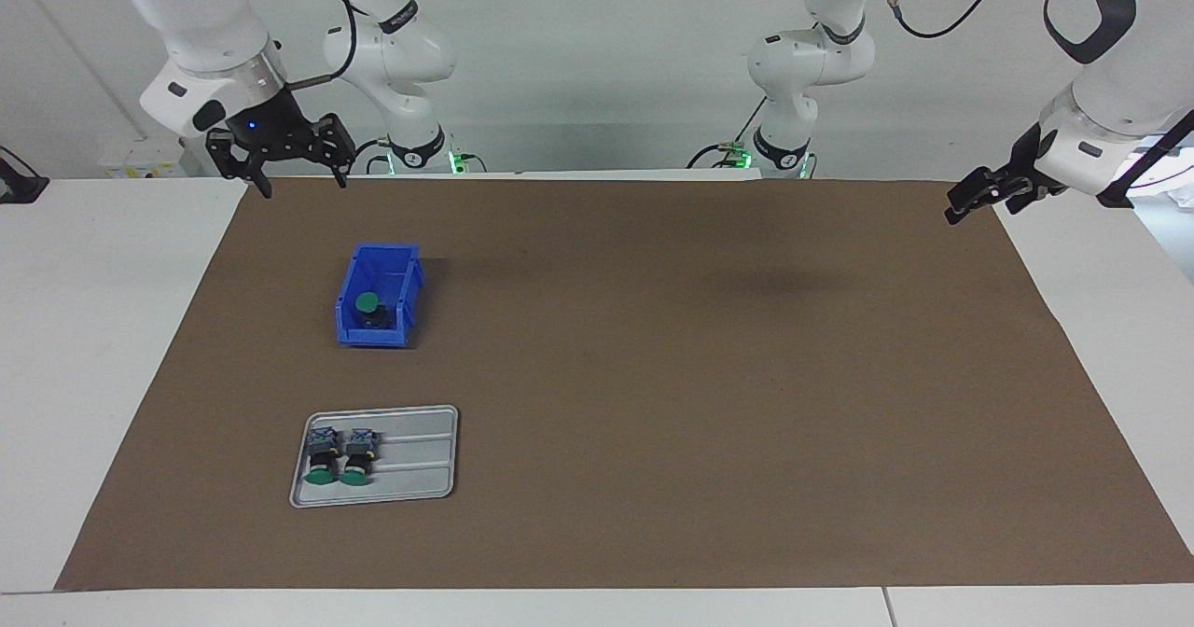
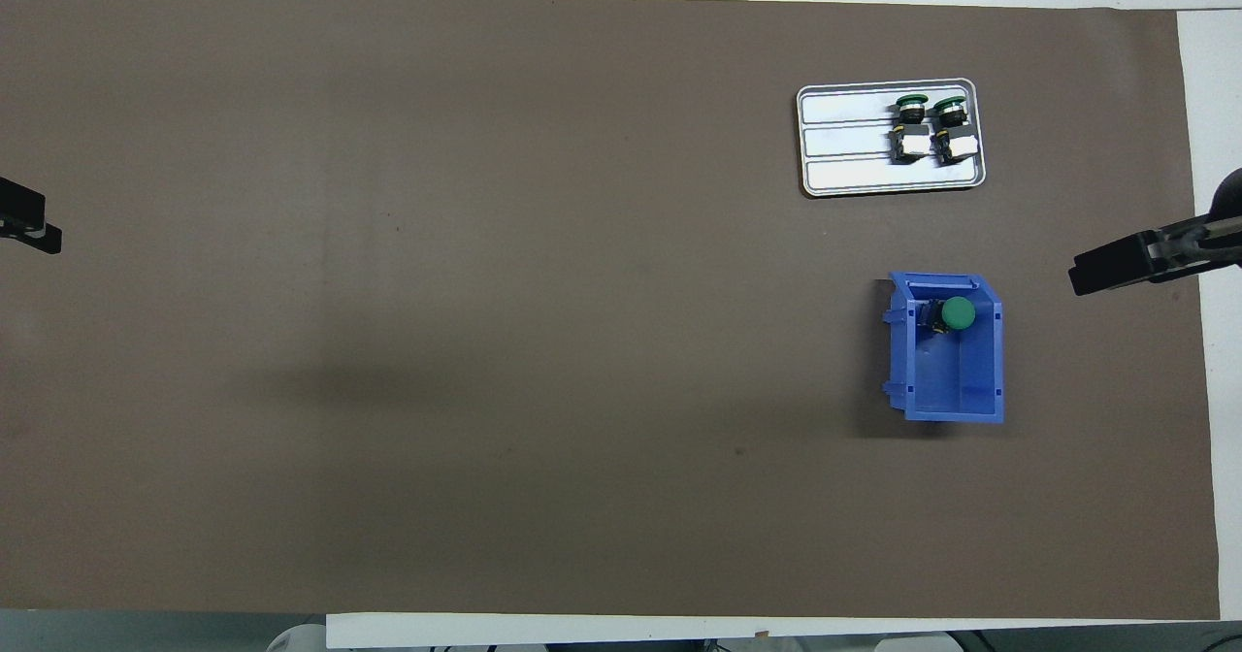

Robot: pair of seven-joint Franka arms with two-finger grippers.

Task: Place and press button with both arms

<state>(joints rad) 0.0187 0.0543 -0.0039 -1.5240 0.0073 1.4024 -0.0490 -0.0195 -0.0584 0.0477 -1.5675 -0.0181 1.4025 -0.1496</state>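
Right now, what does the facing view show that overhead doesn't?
Facing only: both arms' white bodies and bases, the right gripper open in the air near the robots' edge of the mat, and the left gripper whole. Overhead only: just the grippers' tips at the frame edges. Both: one button in the blue bin, two buttons on the grey tray.

Button [image 1: 370, 305] upright in blue bin [image 1: 403, 305]; two more lie on grey tray [image 1: 424, 464]; both arms raised.

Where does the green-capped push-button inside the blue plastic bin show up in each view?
Facing view: green-capped push-button in the blue plastic bin, upper left of picture.
Overhead view: same button in the bin, right of picture.
Shared landmark: grey metal tray, farther from the robots than the bin.
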